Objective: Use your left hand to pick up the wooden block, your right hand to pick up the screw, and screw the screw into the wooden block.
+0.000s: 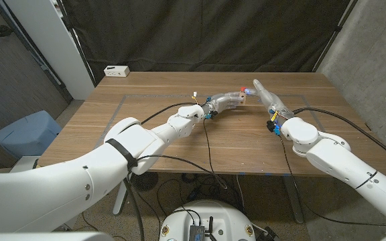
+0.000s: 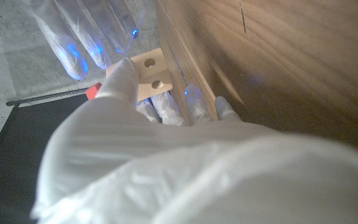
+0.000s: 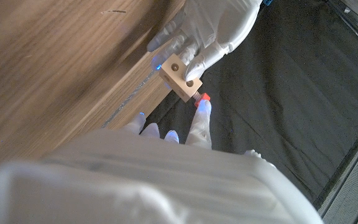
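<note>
1. Left hand [image 1: 223, 104]: closed around wooden block [image 3: 182, 78], raised over the table's far middle.
2. Block: likely light, rigid; best gripped by side faces, holes unobstructed.
3. Right hand [image 1: 268, 100]: open beside red-headed screw [image 3: 202, 98] at block's face; probably small, slippery.

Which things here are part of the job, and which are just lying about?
Job: block held in left hand; red-headed screw at the block, beside the fingers of the open right hand.
Lying about: white box at the table's far left corner.
</note>
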Motion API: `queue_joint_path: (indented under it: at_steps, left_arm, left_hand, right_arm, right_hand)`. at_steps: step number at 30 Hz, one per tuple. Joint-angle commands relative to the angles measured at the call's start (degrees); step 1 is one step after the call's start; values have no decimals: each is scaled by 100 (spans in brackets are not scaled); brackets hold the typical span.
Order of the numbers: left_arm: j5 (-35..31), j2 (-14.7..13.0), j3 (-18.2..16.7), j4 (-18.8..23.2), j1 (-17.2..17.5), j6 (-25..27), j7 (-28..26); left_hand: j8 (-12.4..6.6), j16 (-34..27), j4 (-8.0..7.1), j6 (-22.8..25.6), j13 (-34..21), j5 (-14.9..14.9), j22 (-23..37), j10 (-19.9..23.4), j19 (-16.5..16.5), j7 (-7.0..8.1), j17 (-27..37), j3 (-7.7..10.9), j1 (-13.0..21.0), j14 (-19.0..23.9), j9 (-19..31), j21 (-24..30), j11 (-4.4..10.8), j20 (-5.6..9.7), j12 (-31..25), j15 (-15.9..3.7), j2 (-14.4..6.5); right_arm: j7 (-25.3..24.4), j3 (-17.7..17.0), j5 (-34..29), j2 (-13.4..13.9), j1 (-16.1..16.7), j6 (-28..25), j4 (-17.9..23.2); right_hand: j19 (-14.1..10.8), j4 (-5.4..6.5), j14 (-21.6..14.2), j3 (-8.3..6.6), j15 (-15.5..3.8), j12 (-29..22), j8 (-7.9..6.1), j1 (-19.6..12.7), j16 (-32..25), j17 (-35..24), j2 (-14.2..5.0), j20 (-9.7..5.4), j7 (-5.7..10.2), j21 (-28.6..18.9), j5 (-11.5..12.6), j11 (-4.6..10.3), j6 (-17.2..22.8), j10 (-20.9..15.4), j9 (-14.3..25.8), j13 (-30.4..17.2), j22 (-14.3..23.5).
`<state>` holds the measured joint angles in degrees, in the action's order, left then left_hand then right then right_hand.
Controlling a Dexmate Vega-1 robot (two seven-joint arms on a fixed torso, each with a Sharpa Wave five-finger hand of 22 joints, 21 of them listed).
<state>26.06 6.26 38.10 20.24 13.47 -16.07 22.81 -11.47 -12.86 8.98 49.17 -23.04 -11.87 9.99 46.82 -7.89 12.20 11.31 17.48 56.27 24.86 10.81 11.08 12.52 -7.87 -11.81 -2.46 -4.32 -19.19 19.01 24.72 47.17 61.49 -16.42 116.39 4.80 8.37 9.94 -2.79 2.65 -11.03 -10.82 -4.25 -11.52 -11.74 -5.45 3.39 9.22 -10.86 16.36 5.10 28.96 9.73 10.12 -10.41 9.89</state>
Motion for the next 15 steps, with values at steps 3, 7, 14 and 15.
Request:
queue_joint_path:
  at_steps: [3, 7, 14, 15]
  left_arm:
    - [-7, -15, 11, 7, 8, -100, 60]
    - [-5, -21, 7, 12, 26, -164, 113]
    - [-14, -34, 4, 20, 39, -266, 183]
    - [-12, -34, 1, 20, 39, -274, 189]
  left_hand:
    - [-64, -17, -23, 261, -1, -23, 31, 59, -35, -204, 17, 10, -15, 67, 25, 45, -11, 2, -25, -335, -58]
    - [-60, -19, -28, 251, -2, -22, 31, 56, -36, -205, 20, 10, -18, 65, 25, 45, -11, 0, -24, -339, -66]
    - [-63, -18, -23, 259, -2, -21, 31, 59, -35, -199, 18, 6, -18, 67, 24, 44, -11, 5, -25, -344, -54]
    - [-61, -18, -24, 256, -2, -21, 31, 59, -34, -199, 19, 7, -17, 65, 24, 44, -11, 3, -25, -347, -57]
  right_arm:
    - [-103, -163, 98, -16, 74, 14, -91]
    - [-64, -178, 119, 0, 66, 43, -132]
    - [37, -182, 159, 28, -3, 70, -209]
    - [23, -187, 186, 8, -15, 44, -212]
  right_hand:
    - [-17, 6, 798, -13, 16, -16, 3, 37, -51, 1, -219, -3, -23, -31, 34, -20, 27, 235, 4, 3, -2]
    - [-25, 3, 790, -16, 17, -14, 13, 35, -52, 2, -212, 1, -27, -33, 34, -29, 5, 234, 4, 2, -2]
    - [-31, -2, 796, -17, 22, -2, 34, 33, -48, 3, -199, 1, -51, -32, 34, -47, -50, 255, 4, 2, -2]
    - [-29, -3, 797, -17, 26, 0, 41, 34, -47, 3, -197, 5, -42, -31, 34, -53, -68, 261, 3, 2, -2]
